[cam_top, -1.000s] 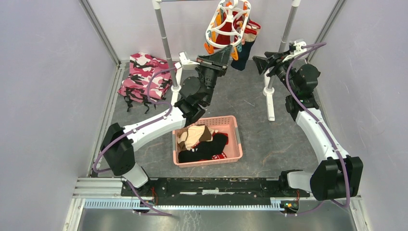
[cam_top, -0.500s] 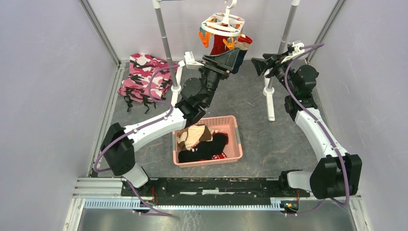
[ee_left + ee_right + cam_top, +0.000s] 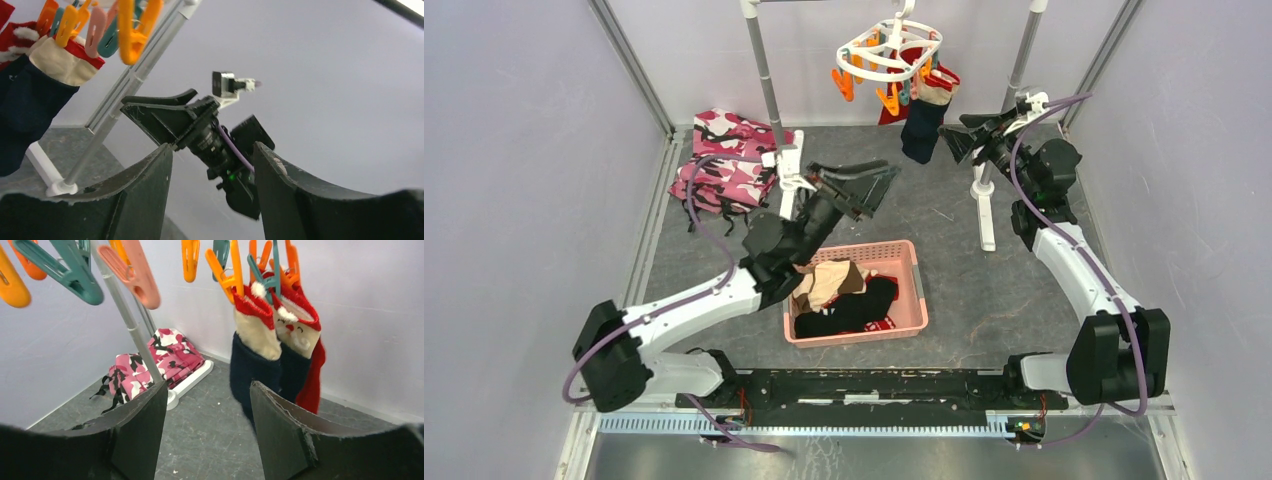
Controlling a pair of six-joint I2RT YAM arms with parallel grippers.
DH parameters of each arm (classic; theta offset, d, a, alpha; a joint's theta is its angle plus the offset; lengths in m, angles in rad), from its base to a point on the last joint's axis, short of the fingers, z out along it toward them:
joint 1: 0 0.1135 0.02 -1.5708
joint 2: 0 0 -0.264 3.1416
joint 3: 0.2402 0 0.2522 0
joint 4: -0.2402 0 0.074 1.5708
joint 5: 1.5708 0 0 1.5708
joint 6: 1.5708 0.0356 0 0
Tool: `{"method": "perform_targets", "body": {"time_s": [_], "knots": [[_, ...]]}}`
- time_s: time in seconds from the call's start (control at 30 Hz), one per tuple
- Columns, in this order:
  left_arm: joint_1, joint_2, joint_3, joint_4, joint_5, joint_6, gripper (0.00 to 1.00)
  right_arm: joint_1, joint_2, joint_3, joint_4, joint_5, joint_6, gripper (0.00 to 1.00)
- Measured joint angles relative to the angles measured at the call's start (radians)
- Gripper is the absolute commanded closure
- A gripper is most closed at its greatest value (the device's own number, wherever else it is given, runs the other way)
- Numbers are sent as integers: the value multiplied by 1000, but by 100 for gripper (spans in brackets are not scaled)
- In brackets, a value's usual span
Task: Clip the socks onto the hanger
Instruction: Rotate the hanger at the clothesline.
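The white oval hanger (image 3: 887,50) hangs from the rack at the back, with orange and teal clips (image 3: 227,267) dangling under it. Clipped to it are socks (image 3: 921,125): navy ones with beige and red cuffs (image 3: 260,350) and a red one (image 3: 312,377). More socks, beige (image 3: 826,280) and black (image 3: 856,310), lie in the pink basket (image 3: 911,290). My left gripper (image 3: 879,190) is open and empty, low and left of the hanger, above the basket's far edge. My right gripper (image 3: 952,130) is open just right of the hanging socks, with nothing between its fingers (image 3: 132,425).
Two grey rack poles (image 3: 767,80) (image 3: 1014,75) stand on white feet (image 3: 983,215). Folded pink camouflage cloth (image 3: 724,165) lies at the back left. Walls close the cell on the left, right and back. The left wrist view looks at the right gripper (image 3: 170,112).
My left gripper opened, let go at the hanger's clips and drew back down and left toward the basket. The hanger swung from tilted back to level. My right arm barely moved.
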Motion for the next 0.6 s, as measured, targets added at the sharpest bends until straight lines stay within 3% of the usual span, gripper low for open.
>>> {"method": "perform_targets", "body": {"time_s": [0.27,0.6], "knots": [[0,-239,-213,-63,97,335,16,10,13,-17,50,-54,10,32],[3,-407,-368,-275,-28,604,13,86,57,-10,74,-85,-31,35]]}}
